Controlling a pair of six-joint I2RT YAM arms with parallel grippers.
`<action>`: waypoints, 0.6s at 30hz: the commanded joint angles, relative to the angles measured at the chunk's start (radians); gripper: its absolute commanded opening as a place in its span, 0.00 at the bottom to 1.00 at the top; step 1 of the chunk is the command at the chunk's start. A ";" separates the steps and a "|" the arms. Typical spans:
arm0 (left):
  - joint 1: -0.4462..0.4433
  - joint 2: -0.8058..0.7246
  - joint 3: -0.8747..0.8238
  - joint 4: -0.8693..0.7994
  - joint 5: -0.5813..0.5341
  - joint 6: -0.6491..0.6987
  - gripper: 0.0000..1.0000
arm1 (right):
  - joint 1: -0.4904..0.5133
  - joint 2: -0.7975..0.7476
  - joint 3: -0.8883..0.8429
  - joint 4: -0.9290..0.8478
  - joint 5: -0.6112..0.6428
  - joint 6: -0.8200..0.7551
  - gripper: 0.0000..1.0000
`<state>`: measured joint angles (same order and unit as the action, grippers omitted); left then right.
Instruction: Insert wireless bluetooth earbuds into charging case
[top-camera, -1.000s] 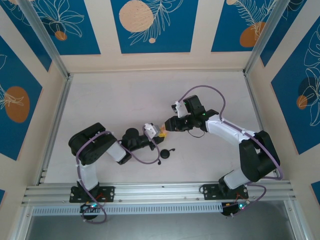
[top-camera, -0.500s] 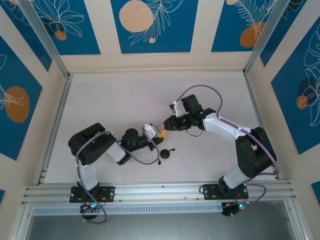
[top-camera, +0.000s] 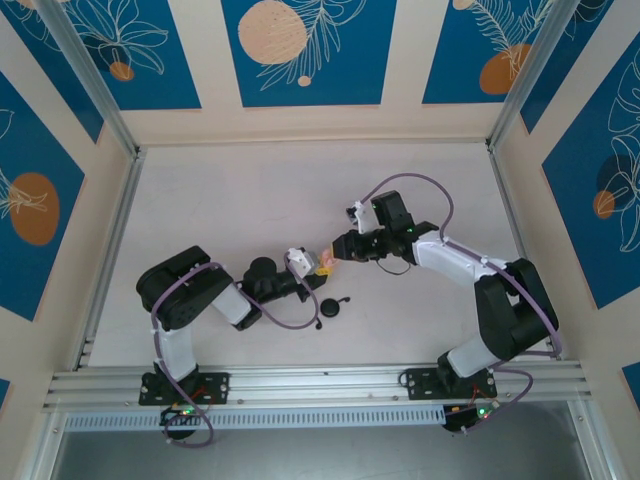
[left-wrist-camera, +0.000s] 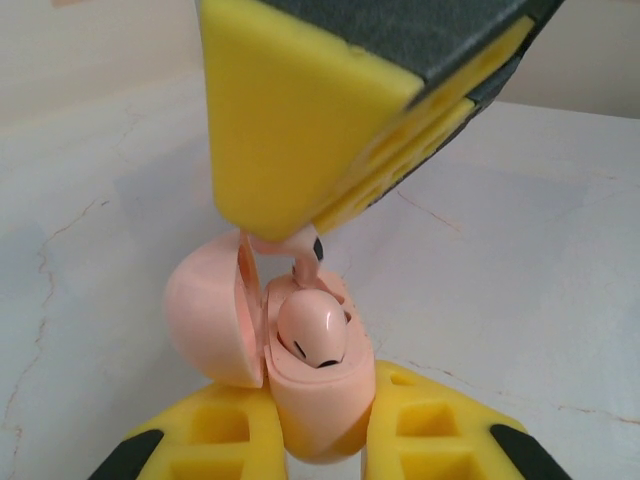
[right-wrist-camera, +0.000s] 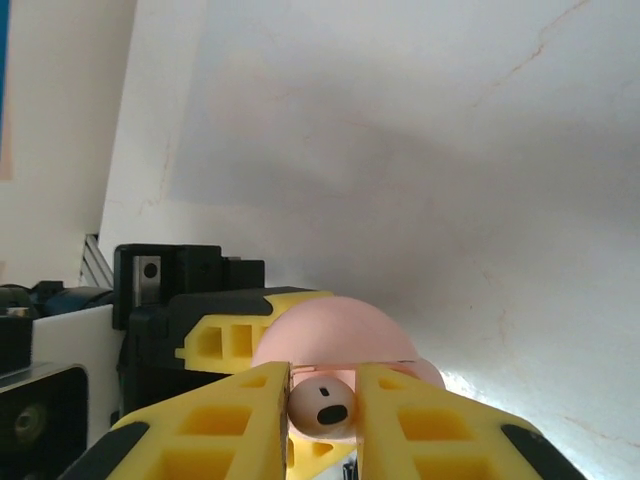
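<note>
My left gripper (left-wrist-camera: 318, 432) is shut on the pale pink charging case (left-wrist-camera: 315, 415), which stands with its lid (left-wrist-camera: 205, 315) swung open to the left. One pink earbud (left-wrist-camera: 312, 335) sits in the case. From above, my right gripper (left-wrist-camera: 296, 232) holds a second pink earbud (left-wrist-camera: 306, 256) by its head, the stem pointing down at the case's free slot. In the right wrist view that earbud (right-wrist-camera: 322, 408) is pinched between the yellow fingers (right-wrist-camera: 225, 420), right in front of the lid (right-wrist-camera: 335, 328). In the top view the left gripper (top-camera: 317, 266) and right gripper (top-camera: 334, 253) meet tip to tip at mid-table.
A black round case (top-camera: 331, 309) lies on the white table (top-camera: 250, 200) just in front of the left gripper. Cables loop around both arms. Aluminium rails and patterned walls border the table on all sides.
The right wrist swung slightly left, then back right. Both gripper tips have stayed together over the pink case. The left arm has not moved.
</note>
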<state>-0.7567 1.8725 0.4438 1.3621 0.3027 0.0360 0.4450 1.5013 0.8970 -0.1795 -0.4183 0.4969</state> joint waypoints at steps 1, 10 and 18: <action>0.003 -0.017 0.008 0.045 0.011 0.010 0.10 | -0.020 -0.049 -0.035 0.073 -0.073 0.043 0.22; 0.004 -0.029 0.016 0.045 0.006 0.005 0.10 | -0.066 -0.081 -0.129 0.259 -0.184 0.177 0.22; 0.004 -0.040 0.026 0.045 0.006 0.016 0.10 | -0.077 -0.091 -0.196 0.408 -0.232 0.300 0.23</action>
<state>-0.7567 1.8690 0.4496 1.3621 0.3027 0.0360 0.3721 1.4361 0.7193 0.1455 -0.5964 0.7292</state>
